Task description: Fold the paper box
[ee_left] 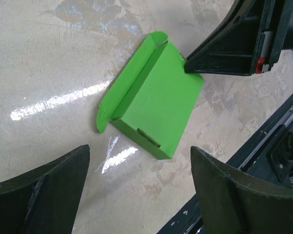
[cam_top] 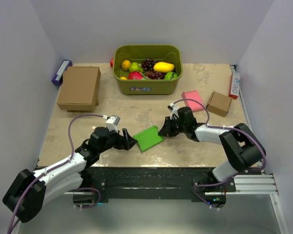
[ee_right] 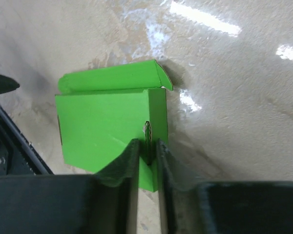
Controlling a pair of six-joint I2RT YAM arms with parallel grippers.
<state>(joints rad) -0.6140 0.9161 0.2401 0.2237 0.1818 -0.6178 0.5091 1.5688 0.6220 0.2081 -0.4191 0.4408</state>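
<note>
The paper box point(cam_top: 147, 138) is bright green and lies on the table between the two arms, near the front edge. It is partly folded: one long flap point(ee_left: 132, 78) stands up along a side, and a slotted side wall point(ee_left: 149, 139) faces the left wrist camera. My left gripper point(cam_top: 129, 141) sits just left of the box, open point(ee_left: 141, 195), with bare table between its fingers. My right gripper point(cam_top: 162, 130) is at the box's right corner. In the right wrist view it point(ee_right: 147, 146) is shut on the upright side edge of the paper box point(ee_right: 105, 126).
An olive basket point(cam_top: 147, 87) of toy fruit stands at the back centre. A large brown cardboard box point(cam_top: 79, 87) sits back left, with a pink flat box point(cam_top: 193, 100) and a small brown box point(cam_top: 219, 103) at the right. The black front rail point(ee_left: 263, 146) runs close by.
</note>
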